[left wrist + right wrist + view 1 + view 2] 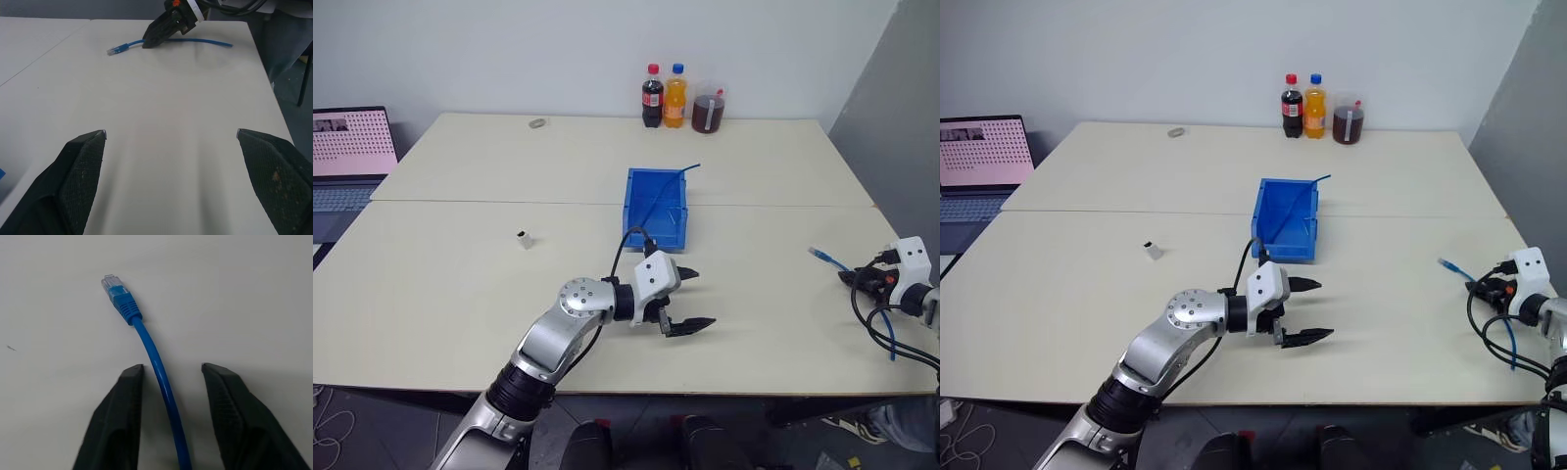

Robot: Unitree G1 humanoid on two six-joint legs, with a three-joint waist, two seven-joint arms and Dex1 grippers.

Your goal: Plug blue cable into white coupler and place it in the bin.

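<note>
Left tool (690, 301), jaws spread wide and empty, hovers over the counter (460, 294) near its front edge. Right tool (168, 382), at the counter's right edge, straddles the blue cable (151, 352) with narrowed jaws not yet touching it; the clear plug lies on the surface. White coupler (525, 239) stands left of centre. Bin (656, 211) sits mid-counter; bottles (664, 97) line the far edge.

I see two pale tables (509, 294) pushed together against a plain white wall (509, 49), a laptop (347, 162) at the left.
</note>
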